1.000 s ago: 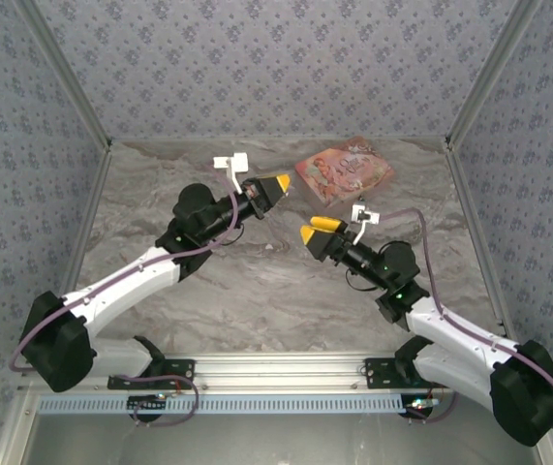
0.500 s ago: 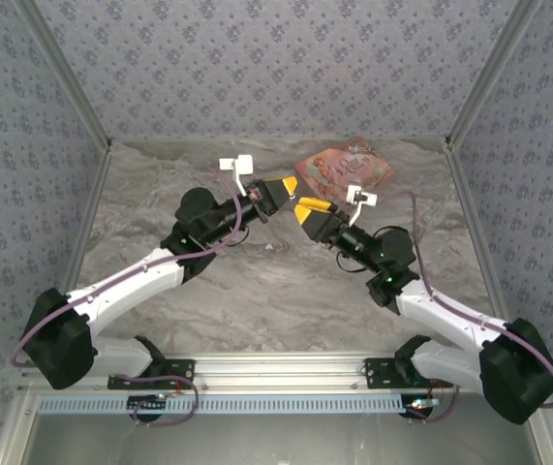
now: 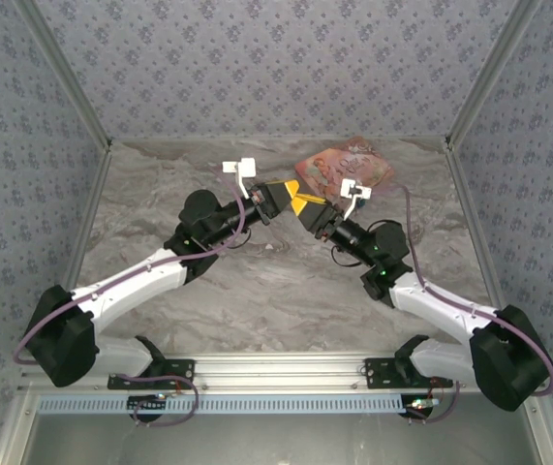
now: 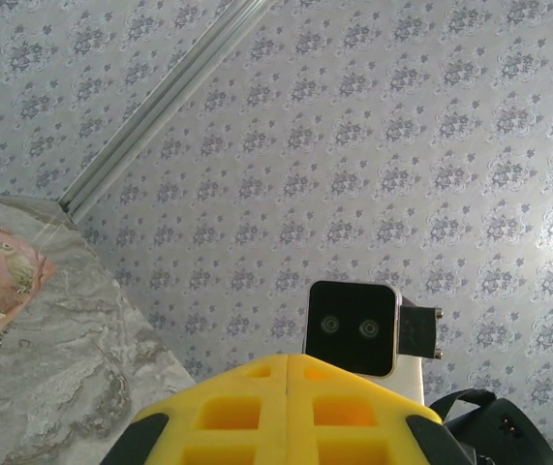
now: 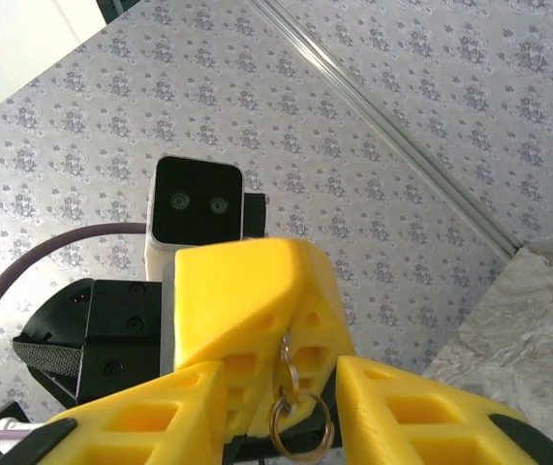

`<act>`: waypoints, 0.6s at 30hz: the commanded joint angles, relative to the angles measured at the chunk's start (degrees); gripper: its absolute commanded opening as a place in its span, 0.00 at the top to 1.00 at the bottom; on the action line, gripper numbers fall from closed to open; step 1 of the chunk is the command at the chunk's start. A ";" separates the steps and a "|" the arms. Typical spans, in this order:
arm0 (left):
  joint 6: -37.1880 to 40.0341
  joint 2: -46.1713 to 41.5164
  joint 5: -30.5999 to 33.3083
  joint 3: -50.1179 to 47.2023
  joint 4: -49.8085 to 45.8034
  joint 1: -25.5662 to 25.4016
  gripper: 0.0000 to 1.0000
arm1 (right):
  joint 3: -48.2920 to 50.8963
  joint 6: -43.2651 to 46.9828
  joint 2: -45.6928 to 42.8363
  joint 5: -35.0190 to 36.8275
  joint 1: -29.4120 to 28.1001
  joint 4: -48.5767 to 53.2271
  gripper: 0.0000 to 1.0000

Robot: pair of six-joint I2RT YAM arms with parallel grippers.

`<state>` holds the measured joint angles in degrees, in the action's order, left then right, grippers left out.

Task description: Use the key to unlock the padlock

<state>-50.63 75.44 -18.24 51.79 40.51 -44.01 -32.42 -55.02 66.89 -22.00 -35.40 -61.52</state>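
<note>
Above the back middle of the worktop (image 3: 257, 291), just beside the pink box (image 3: 344, 172), the two claws meet tip to tip. The left claw (image 3: 286, 191) is pinched shut, and a small key ring (image 5: 300, 421) dangles from its tips. The right claw (image 3: 307, 206) stands part-open, one finger on each side of that ring, gripping nothing. The padlock itself cannot be made out, and may be hidden in the left pinch. This looks like a mid-air regrasp. Next, the right claw must pinch the hanging piece squarely without tugging it loose.
</note>
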 commanded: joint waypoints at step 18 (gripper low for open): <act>0.77 -0.07 1.08 -0.20 1.92 -0.28 1.00 | 0.30 -1.36 0.96 0.89 -0.90 -0.77 0.81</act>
<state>-50.59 75.50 -17.96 51.53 40.56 -44.01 -32.56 -55.77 67.94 -21.89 -35.83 -61.49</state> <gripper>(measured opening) 0.043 0.193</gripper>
